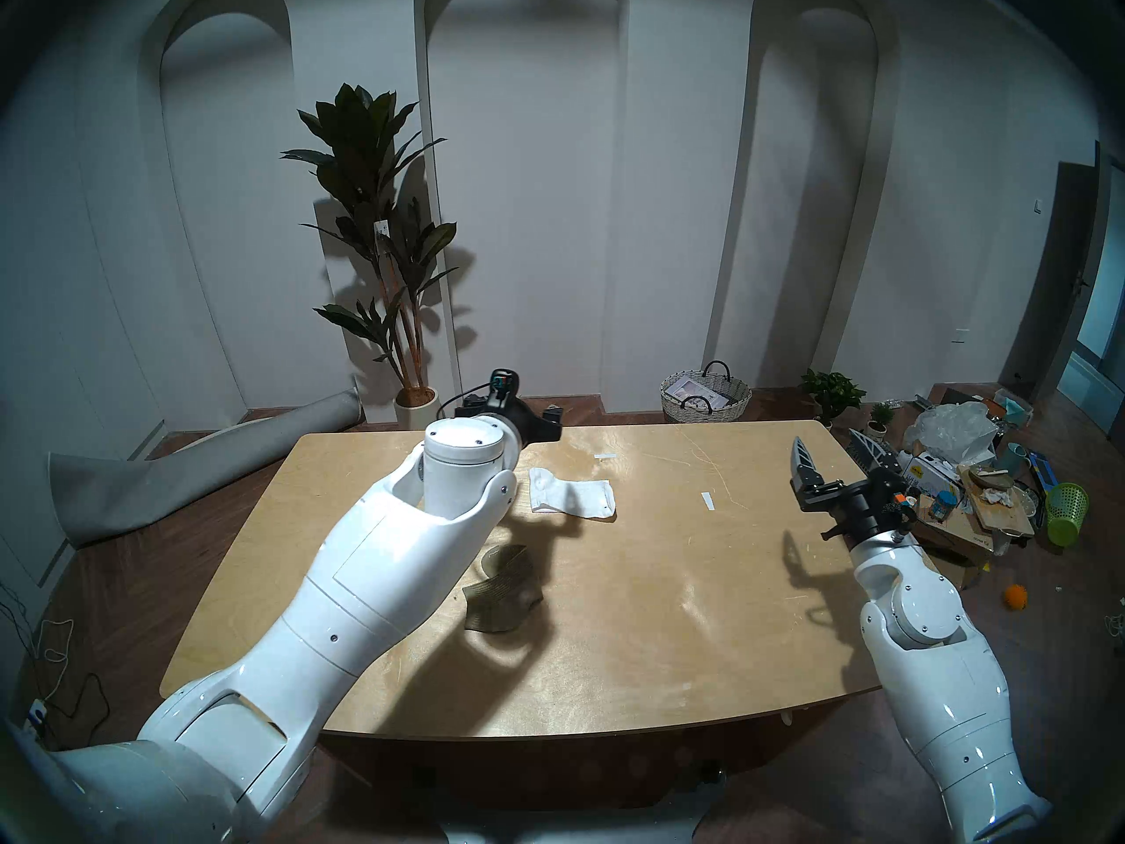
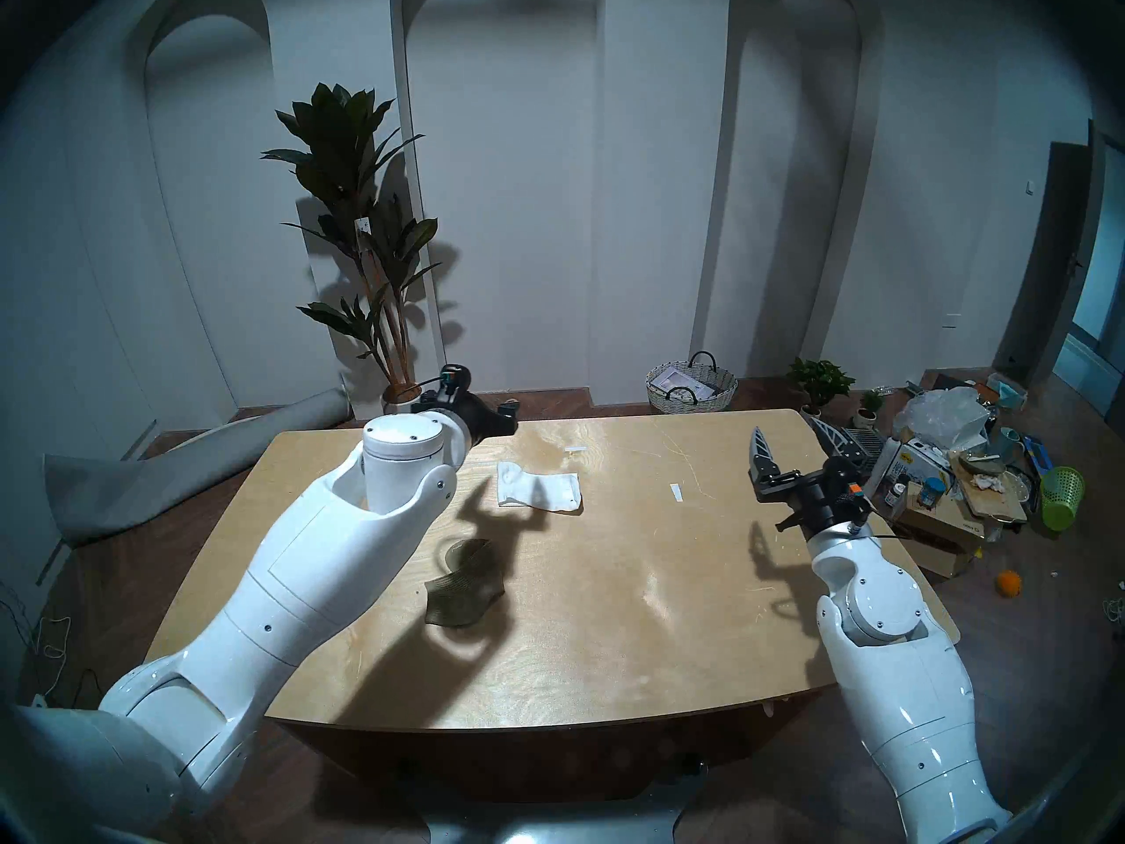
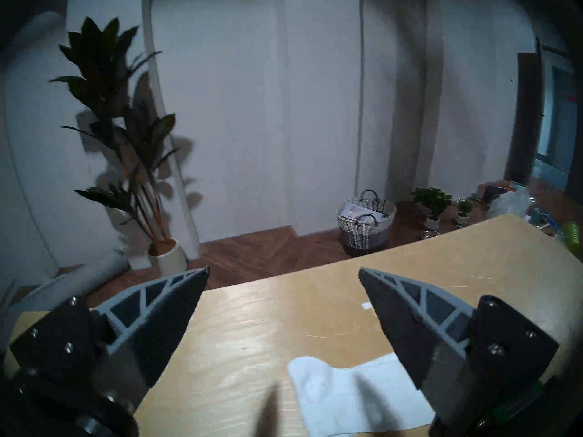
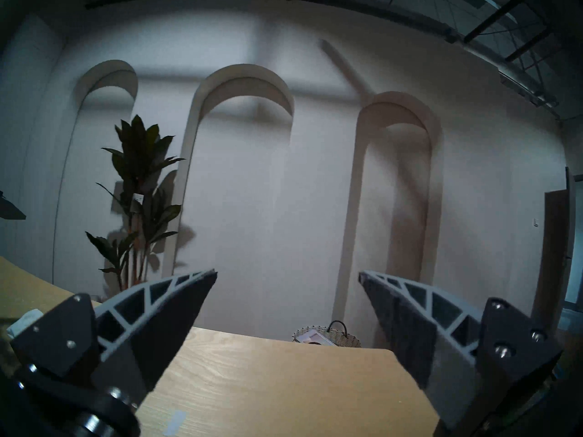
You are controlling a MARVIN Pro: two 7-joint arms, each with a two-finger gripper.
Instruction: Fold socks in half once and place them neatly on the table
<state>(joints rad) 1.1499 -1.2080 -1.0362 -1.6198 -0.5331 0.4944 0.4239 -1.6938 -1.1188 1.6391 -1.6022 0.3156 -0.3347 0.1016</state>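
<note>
The white sock [image 1: 572, 498] lies flat on the far middle of the plywood table [image 1: 639, 654], a small dark logo at its right end. It also shows in the left wrist view [image 3: 356, 395]. The olive sock [image 1: 502, 593] lies bent and rumpled nearer me, beside my left forearm. My left gripper [image 1: 551, 419] is open and empty, raised over the table, with the white sock ahead and below; its jaws stand wide apart in the left wrist view [image 3: 284, 270]. My right gripper [image 1: 828, 444] is open and empty, raised over the table's right side [image 4: 287, 272].
Two small white paper strips [image 1: 606, 456] [image 1: 707, 500] lie on the table. Beyond it stand a woven basket [image 1: 705, 398] and a tall potted plant [image 1: 389, 246]. Boxes and clutter [image 1: 974, 477] crowd the floor on the right; a rolled mat [image 1: 201, 465] lies on the left.
</note>
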